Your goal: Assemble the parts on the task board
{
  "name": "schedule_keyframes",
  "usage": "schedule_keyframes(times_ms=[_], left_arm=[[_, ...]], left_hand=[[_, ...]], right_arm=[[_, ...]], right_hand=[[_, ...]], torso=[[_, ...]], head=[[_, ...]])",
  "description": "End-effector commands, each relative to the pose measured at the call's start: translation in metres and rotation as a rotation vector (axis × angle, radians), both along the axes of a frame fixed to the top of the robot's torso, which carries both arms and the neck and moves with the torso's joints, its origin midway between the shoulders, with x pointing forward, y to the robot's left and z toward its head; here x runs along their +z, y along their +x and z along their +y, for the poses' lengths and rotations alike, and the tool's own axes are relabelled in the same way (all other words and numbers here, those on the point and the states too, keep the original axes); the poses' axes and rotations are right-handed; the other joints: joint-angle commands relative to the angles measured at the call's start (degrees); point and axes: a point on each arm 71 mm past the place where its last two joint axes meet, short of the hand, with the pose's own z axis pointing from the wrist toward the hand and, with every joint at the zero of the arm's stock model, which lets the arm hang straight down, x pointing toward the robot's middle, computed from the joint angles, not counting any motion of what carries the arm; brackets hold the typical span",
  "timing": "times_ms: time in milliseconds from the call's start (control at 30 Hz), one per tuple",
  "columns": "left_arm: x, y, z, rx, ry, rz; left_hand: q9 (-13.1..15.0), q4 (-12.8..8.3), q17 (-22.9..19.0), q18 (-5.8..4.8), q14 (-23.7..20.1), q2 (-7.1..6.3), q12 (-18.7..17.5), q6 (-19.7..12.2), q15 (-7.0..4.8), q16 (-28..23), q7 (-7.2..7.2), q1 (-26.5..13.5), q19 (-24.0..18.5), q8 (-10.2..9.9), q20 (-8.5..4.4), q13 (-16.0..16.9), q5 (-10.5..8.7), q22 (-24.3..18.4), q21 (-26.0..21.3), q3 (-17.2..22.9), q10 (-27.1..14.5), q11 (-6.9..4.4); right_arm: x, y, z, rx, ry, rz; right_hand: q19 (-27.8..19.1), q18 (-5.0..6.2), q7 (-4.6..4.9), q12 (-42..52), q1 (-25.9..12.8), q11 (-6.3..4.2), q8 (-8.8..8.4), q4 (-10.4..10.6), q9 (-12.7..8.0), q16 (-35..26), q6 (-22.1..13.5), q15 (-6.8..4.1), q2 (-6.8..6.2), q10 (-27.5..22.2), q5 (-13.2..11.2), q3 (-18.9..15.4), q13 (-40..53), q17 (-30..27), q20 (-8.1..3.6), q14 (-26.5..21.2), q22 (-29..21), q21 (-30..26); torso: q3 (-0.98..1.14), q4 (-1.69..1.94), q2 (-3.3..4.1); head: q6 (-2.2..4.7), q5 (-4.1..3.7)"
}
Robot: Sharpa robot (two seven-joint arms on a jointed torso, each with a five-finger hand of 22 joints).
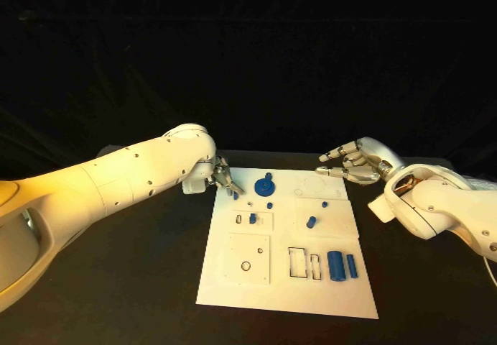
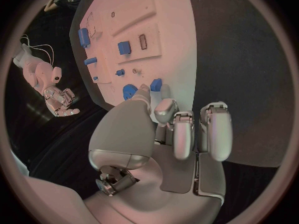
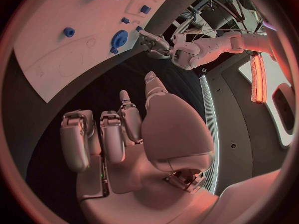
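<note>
The white task board (image 1: 290, 284) lies lengthwise in the middle of the table. On it are a round blue part (image 1: 264, 187), a thick blue cylinder (image 1: 335, 265) with a slim one (image 1: 352, 266) beside it, and several small blue pieces. My left hand (image 1: 225, 183) hovers at the board's far left corner. Its thumb and a finger pinch a small blue part (image 2: 156, 84), low over the board's edge next to the round part (image 2: 129, 91). My right hand (image 1: 352, 164) hangs off the board's far right corner, fingers apart and loosely bent, holding nothing.
Black table surface (image 1: 135, 287) surrounds the board on all sides. The board's near half has rectangular recesses (image 1: 298, 262) and a hole (image 1: 245, 266). My left forearm (image 1: 114, 183) crosses the table's left side, and my right forearm (image 1: 445, 208) crosses its right side.
</note>
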Motion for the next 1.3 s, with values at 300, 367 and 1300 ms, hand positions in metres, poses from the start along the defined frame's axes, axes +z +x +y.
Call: schedule_keyframes(times_ms=[300, 367, 1300], left_arm=[[-0.0016, 0.0002, -0.0027, 0.009, -0.015, -0.001], [-0.0017, 0.0002, -0.0027, 0.009, -0.015, 0.000], [0.0012, -0.0094, -0.0012, 0.017, -0.147, -0.015]], left_hand=[[0.1, -0.7, 15.1, 0.13, 6.1, 0.56, 0.3, 0.3, -0.48, 0.2, -0.13, 1.5, 2.6, 0.4, -0.51, 0.1, 0.28, 7.8, 0.3, 0.3, 0.5, -0.19], [0.2, -1.0, 15.1, 0.14, 6.1, 0.88, 0.3, 0.2, -0.52, 0.2, -0.19, 2.1, 2.6, 0.5, -0.55, 0.1, 0.31, 7.7, 0.3, 0.6, 0.5, -0.24], [1.3, -11.3, 15.1, 0.16, 6.1, -3.48, -0.6, -2.1, -0.54, 0.2, -0.06, 7.3, 2.6, 2.8, -0.86, -1.0, 0.56, 8.0, 0.0, 30.5, 0.9, -0.33]], right_arm=[[-0.0008, -0.0004, 0.0017, 0.015, -0.004, 0.005], [-0.0008, -0.0004, 0.0017, 0.016, -0.004, 0.006], [-0.0009, -0.0005, 0.0008, 0.015, -0.005, 0.007]], right_hand=[[3.7, 0.70, 0.03, -0.2, -0.4, -0.04, 0.02, 0.0, 0.1, -0.1, 0.5, -0.30, 0.05, -0.5, 0.4, -0.3, 5.9, 14.3, -0.23, 5.7, 10.8, -0.3], [3.7, 0.70, 0.02, -0.1, -0.3, -0.05, 0.02, 0.0, 0.1, -0.1, 0.6, -0.31, 0.20, -0.4, 0.5, -0.4, 5.9, 14.3, -0.23, 5.7, 10.8, -0.4], [3.7, 0.70, 0.02, -0.1, -0.3, -0.05, 0.02, 0.0, 0.1, -0.1, 0.6, -0.31, 0.23, -0.4, 0.5, -0.4, 5.9, 14.3, -0.24, 5.7, 10.8, -0.4]], torso=[[0.02, 0.02, 0.01], [0.03, 0.01, -0.02], [0.03, 0.15, -0.10]], head=[[-0.12, 0.01], [-0.15, 0.00], [-0.30, -0.02]])
